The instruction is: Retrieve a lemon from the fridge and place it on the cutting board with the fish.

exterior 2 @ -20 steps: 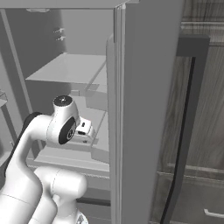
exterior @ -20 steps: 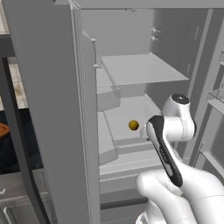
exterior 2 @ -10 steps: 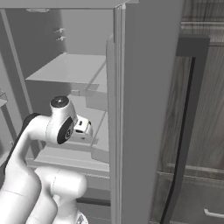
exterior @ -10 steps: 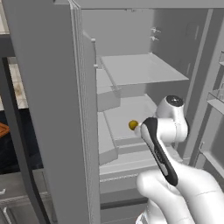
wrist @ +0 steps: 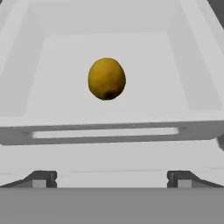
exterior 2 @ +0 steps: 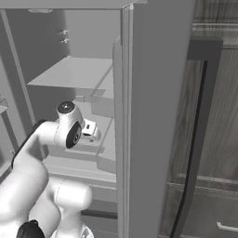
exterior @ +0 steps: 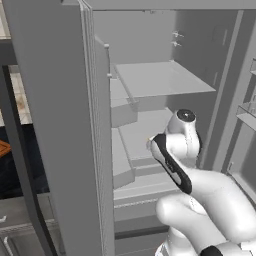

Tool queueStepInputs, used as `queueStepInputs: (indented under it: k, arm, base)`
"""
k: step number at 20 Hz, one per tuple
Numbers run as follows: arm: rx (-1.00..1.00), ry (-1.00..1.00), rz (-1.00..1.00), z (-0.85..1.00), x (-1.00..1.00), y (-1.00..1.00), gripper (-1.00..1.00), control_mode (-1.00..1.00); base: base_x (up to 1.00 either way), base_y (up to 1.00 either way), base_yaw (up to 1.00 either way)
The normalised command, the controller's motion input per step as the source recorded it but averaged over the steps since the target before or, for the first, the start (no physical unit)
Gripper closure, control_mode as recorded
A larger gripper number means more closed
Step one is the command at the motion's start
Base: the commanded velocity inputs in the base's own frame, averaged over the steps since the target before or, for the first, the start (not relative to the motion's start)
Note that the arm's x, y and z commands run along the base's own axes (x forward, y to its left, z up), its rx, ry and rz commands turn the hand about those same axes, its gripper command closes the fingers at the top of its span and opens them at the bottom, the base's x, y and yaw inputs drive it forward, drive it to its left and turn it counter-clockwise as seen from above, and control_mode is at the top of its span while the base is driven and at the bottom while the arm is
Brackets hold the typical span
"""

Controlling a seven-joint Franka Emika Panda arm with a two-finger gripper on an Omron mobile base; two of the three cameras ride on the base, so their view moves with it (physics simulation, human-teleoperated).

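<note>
The fridge [exterior: 55,125] stands open, its pale shelves bare. The lemon [wrist: 106,78], small and dull yellow, lies on the floor of a pale grey shelf tray [wrist: 109,131] straight ahead of the hand. My gripper [wrist: 111,179] is open and empty, short of the tray's front lip, with its fingertips [wrist: 41,179] wide apart. The right base view shows the hand [exterior 2: 89,131] reaching in at mid-shelf height. An orange-brown corner, likely the cutting board [exterior: 2,148], peeks in at the far left. The fish is out of view.
The open left door [exterior: 60,150] and the right door [exterior 2: 153,102] flank the arm closely. An upper shelf [exterior: 160,77] hangs above the hand. Door bins [exterior: 247,112] sit to the right. A dark handle [exterior 2: 195,139] crosses wooden cabinet fronts [exterior 2: 218,116].
The arm has reached further into the fridge toward the lemon, and in the left base view its hand now covers the fruit. The jaws stayed open.
</note>
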Motion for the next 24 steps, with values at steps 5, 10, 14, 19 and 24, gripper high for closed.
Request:
queueStepInputs:
  k: [5,10,14,19,24]
  arm:
    - [0.00,0.00,0.00,-0.07,0.49,0.00,-1.00,-1.00]
    - [0.00,0.00,0.00,-0.18,0.53,0.00,-1.00,-1.00]
    - [0.00,0.00,0.00,-0.18,0.50,0.00,-1.00,-1.00]
    - [-0.02,0.00,0.00,-0.18,0.43,0.00,-1.00,-1.00]
    - [-0.03,0.01,-0.02,-0.13,0.17,0.00,-1.00,-1.00]
  base:
    - [0.00,0.00,0.00]
    - [0.00,0.00,0.00]
    - [0.00,0.00,0.00]
    - [0.00,0.00,0.00]
    - [0.00,0.00,0.00]
